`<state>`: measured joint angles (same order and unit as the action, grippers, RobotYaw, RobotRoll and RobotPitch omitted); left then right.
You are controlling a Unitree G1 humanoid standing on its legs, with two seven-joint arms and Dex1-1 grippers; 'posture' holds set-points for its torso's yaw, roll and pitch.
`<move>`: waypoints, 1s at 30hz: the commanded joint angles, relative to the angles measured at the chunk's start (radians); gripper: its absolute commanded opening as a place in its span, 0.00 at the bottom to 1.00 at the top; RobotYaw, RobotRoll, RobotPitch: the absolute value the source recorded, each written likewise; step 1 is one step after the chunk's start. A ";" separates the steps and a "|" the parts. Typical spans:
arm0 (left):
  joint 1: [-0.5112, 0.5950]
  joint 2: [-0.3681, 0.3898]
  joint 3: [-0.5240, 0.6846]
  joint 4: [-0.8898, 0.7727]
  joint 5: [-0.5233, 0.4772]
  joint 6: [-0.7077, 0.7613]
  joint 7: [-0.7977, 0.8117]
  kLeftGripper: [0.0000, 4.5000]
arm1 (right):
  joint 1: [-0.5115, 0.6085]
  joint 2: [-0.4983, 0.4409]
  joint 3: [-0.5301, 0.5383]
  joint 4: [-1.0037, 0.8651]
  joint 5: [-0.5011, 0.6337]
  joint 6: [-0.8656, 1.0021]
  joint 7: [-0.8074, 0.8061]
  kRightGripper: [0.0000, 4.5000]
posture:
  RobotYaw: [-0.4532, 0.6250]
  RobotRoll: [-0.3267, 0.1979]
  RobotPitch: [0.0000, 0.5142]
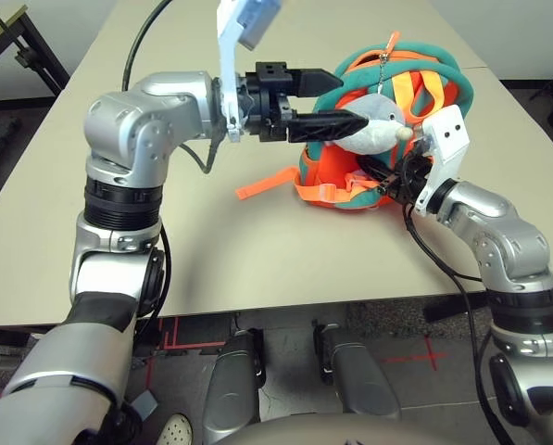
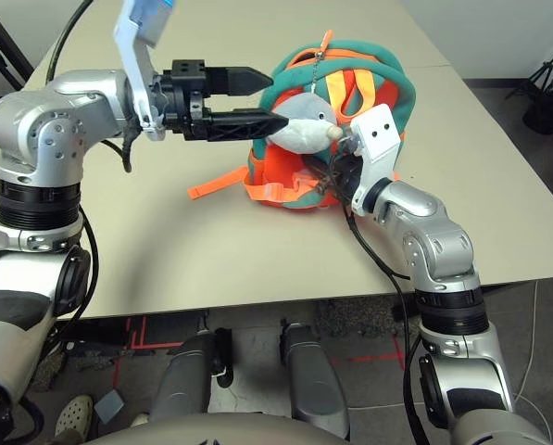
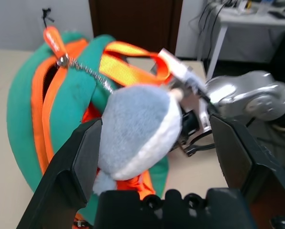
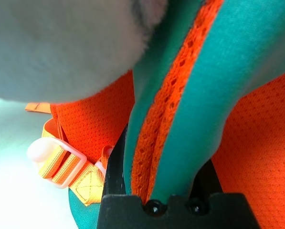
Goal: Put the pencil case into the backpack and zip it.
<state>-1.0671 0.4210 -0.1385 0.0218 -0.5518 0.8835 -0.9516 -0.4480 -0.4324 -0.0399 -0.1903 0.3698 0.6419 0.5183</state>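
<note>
The orange backpack [image 1: 415, 93] with teal trim stands on the table at the right of centre, its zipper pull [image 3: 54, 40] at the top. A grey plush charm [image 1: 376, 125] hangs on a chain over its front. My left gripper [image 1: 350, 100] reaches in from the left, open, with its fingers on either side of the plush charm [image 3: 137, 129]. My right gripper [image 1: 387, 176] is low at the backpack's right side, shut on a teal-and-orange padded strap [image 4: 180, 119] of the backpack. The pencil case is out of view.
A loose orange webbing strap [image 1: 262, 184] trails from the backpack's base across the beige table [image 1: 165, 269] toward the left. The table's front edge runs just ahead of my arms. A black stand [image 1: 17, 46] is on the floor at far right.
</note>
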 commanded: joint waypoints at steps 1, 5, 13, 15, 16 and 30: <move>-0.014 -0.023 -0.065 0.035 0.059 -0.040 0.001 1.00 | 0.023 0.007 0.030 0.038 -0.016 0.018 -0.001 0.14 | 0.28 0.62 0.31; -0.029 -0.077 -0.091 0.103 0.115 -0.091 0.028 1.00 | 0.021 0.010 0.031 0.041 -0.017 0.014 -0.003 0.14 | 0.28 0.62 0.31; -0.057 -0.144 -0.105 0.239 0.205 -0.155 0.060 1.00 | 0.016 0.016 0.030 0.047 -0.024 0.008 -0.003 0.14 | 0.27 0.62 0.30; -0.056 -0.148 -0.103 0.245 0.210 -0.150 0.056 0.96 | 0.017 0.016 0.029 0.046 -0.025 0.007 -0.003 0.14 | 0.27 0.62 0.30; -0.052 -0.147 -0.103 0.242 0.212 -0.148 0.052 0.91 | 0.018 0.016 0.028 0.045 -0.025 0.007 -0.004 0.14 | 0.27 0.62 0.30; -0.056 -0.116 -0.020 0.188 0.174 -0.089 0.057 0.72 | 0.013 0.016 0.033 0.060 -0.031 -0.004 0.003 0.14 | 0.28 0.62 0.30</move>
<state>-1.1178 0.2911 -0.1848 0.2371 -0.3667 0.7707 -0.9058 -0.4514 -0.4175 -0.0323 -0.1632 0.3510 0.6181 0.5167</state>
